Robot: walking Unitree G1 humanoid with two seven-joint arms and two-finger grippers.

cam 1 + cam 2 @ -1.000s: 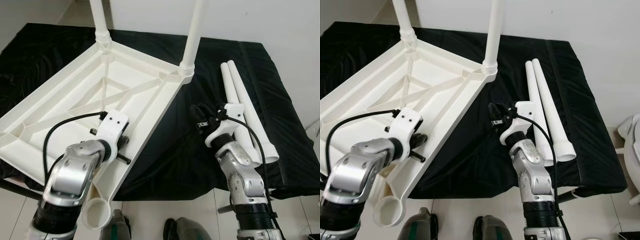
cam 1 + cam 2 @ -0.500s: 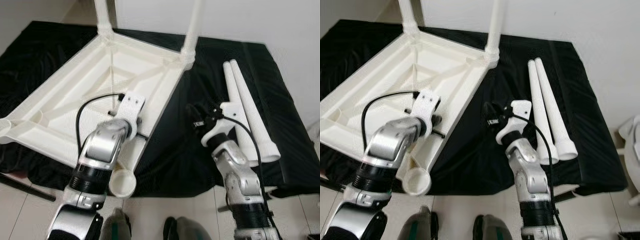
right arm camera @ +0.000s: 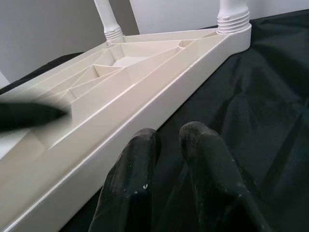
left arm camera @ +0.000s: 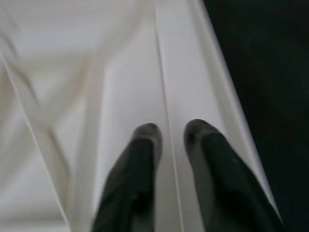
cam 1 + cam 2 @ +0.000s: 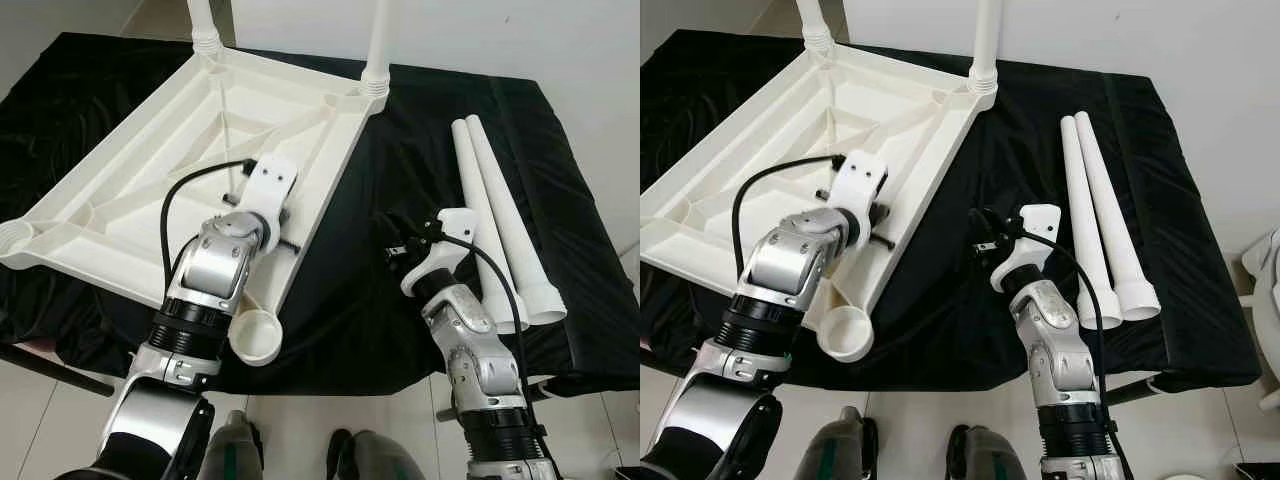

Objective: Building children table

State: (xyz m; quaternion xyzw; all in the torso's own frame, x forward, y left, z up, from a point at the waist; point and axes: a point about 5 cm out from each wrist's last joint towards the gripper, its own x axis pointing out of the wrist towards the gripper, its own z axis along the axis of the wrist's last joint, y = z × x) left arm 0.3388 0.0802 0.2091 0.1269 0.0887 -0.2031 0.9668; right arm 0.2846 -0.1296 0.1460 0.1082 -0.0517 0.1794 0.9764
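step: fitting legs, two of four in | left gripper (image 4: pixel 170 137) jaws clamp tabletop (image 5: pixel 150 170) rim | right gripper (image 3: pixel 169 140) jaws nearly closed, empty | next: fetch loose legs (image 5: pixel 500 225) beside right jaws

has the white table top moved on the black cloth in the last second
Yes. The table top has turned on the black cloth: its near socket corner has swung toward the robot's right and closer to the right tool, with the left tool on its rim.

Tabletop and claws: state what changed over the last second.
The upturned tabletop swung around on the black cloth, its empty corner socket ending up nearer the right arm. The left claw stayed clamped on its rim. The right claw and two loose legs kept their places.
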